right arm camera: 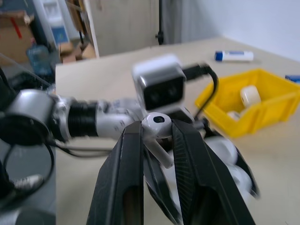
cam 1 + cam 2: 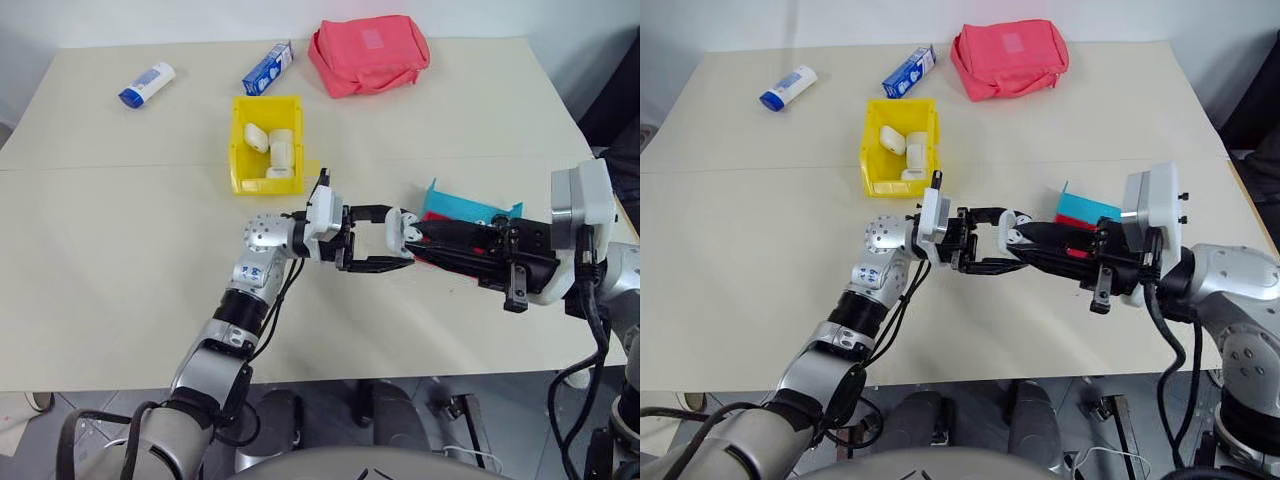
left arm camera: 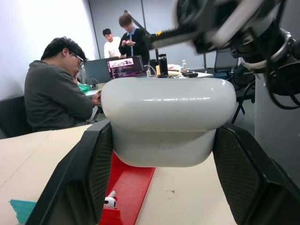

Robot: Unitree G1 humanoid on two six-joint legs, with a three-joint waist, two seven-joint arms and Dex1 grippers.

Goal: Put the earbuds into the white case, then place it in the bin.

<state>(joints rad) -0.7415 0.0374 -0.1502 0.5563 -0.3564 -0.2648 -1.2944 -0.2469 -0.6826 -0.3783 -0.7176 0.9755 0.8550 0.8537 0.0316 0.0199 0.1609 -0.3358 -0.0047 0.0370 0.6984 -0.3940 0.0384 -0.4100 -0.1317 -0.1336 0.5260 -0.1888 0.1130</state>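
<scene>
My left gripper [image 2: 398, 238] is shut on the white case [image 2: 404, 228] and holds it above the middle of the table; in the left wrist view the case [image 3: 168, 122] sits between both fingers [image 3: 93, 173]. From the right, my right gripper [image 2: 424, 236] points at the case, shut on one earbud [image 1: 157, 122], its tip right next to the case. Another earbud [image 3: 110, 201] lies in the red tray [image 3: 133, 183] below. The yellow bin [image 2: 237, 150] stands beyond the left gripper and holds several white cases.
A teal tray [image 2: 470, 208] sits behind my right gripper. At the far edge lie a red pouch [image 2: 368, 55], a blue-and-white carton [image 2: 268, 68] and a white-and-blue tube [image 2: 147, 85]. People [image 3: 56, 89] sit and stand beyond the table.
</scene>
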